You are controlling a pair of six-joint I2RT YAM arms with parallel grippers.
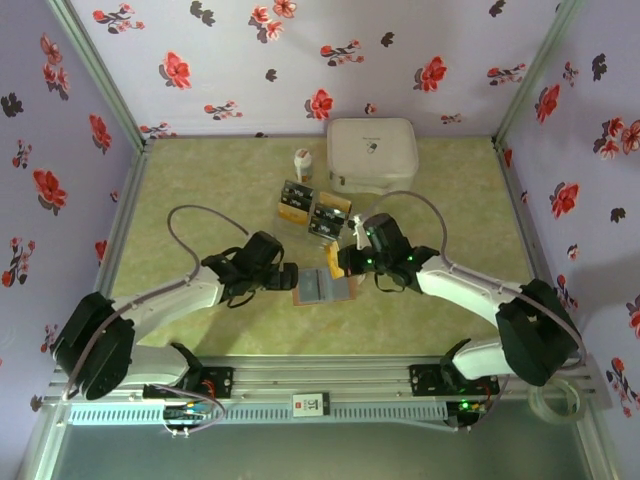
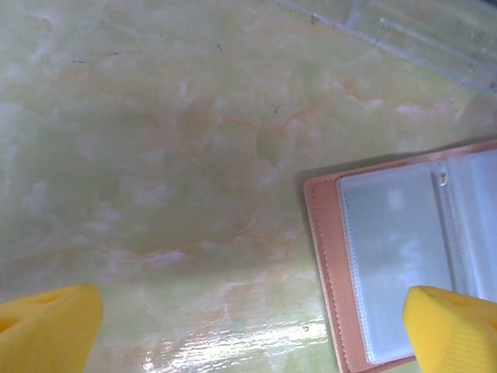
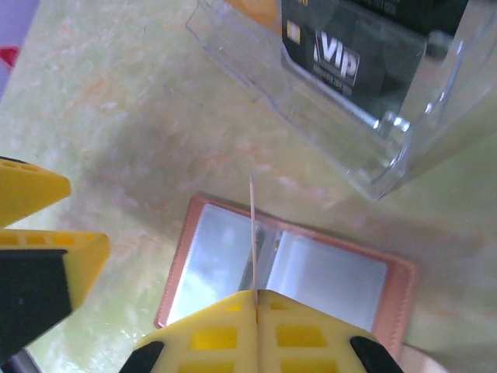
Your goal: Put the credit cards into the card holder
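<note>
The right gripper point(image 3: 255, 301) pinched a thin card point(image 3: 252, 217) edge-up above the open brown leatherette card holder point(image 3: 213, 260), near a clear plastic stand point(image 3: 365, 151) with a black "VIP" card point(image 3: 342, 58), while the left gripper point(image 2: 250, 330) gaped wide.

A thin card point(image 3: 252, 233) pinched between the right jaws shows only its edge; its face cannot be told. Those jaws hide the near edge of the card holder point(image 3: 225, 264). Beyond them, a clear stand point(image 3: 342, 140) runs off the frame's top.
</note>
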